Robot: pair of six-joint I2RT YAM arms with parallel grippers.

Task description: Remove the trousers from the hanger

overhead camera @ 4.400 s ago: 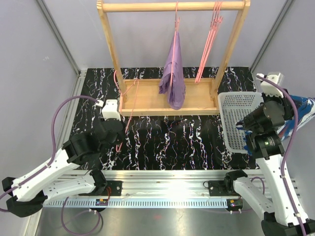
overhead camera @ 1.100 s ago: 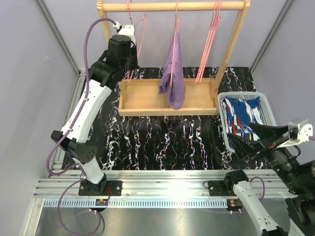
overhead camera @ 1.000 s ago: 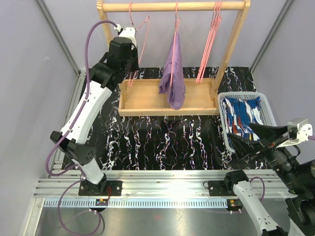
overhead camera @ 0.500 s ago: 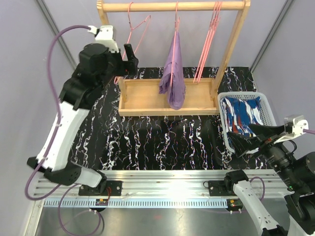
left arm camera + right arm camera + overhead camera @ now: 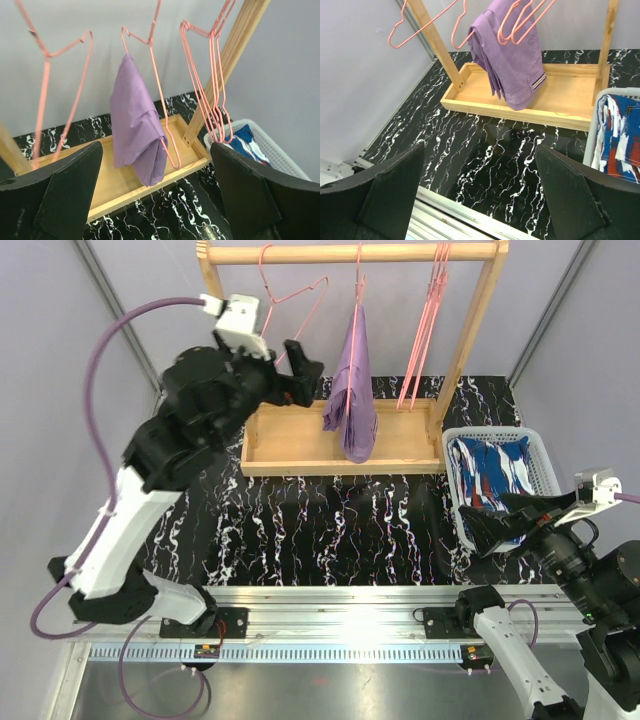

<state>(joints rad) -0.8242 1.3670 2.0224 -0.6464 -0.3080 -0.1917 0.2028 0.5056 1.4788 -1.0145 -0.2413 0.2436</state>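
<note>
Lilac trousers (image 5: 135, 125) are hanging limp, light; you are best pinching the lower fold. Left end effector (image 5: 155, 150), right end effector (image 5: 480, 147) are gaping empty.

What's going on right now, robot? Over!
Both open, empty: left gripper, right gripper. lilac trousers on hanger; blue trousers in basket. Nothing blocking.

Top view: high behind the bases, looking down. Wrist views: closer, oblique, facing the wooden rack (image 5: 300, 254); all share the lilac trousers (image 5: 135, 125).
</note>
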